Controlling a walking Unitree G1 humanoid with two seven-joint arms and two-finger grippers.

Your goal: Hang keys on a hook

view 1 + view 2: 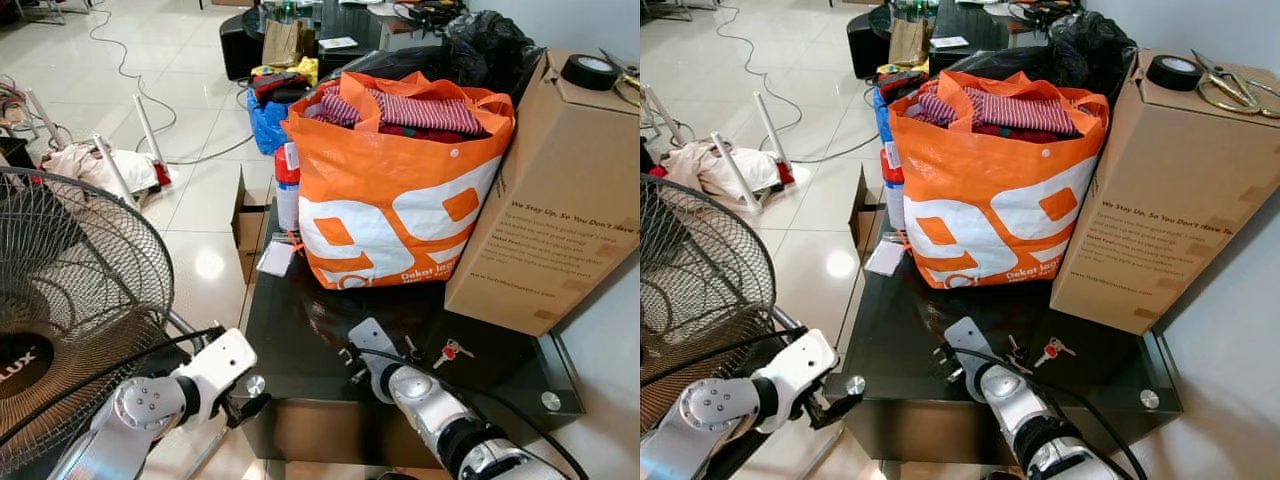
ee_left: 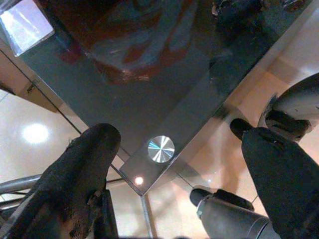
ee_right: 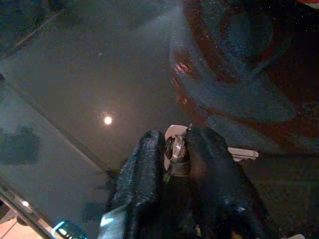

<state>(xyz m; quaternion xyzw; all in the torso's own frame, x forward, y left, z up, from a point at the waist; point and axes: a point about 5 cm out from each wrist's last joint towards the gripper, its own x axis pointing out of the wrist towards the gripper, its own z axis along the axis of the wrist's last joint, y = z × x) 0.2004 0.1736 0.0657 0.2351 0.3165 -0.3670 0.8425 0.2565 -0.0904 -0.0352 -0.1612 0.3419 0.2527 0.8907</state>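
Pinching keys [image 3: 175, 152] with right claw [image 3: 174, 149] on glass table [image 1: 300, 330] | left claw [image 2: 174, 164] wide open, empty

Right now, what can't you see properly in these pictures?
- A hook: I can't spot one.
- What the right end effector pinches: metal, dark in the right wrist view, maybe a key.
- The red-tagged keys on the glass table: too small to count.
- Deeper contents of the orange bag: covered by striped cloth.
- Fan: cut off by the left edge.
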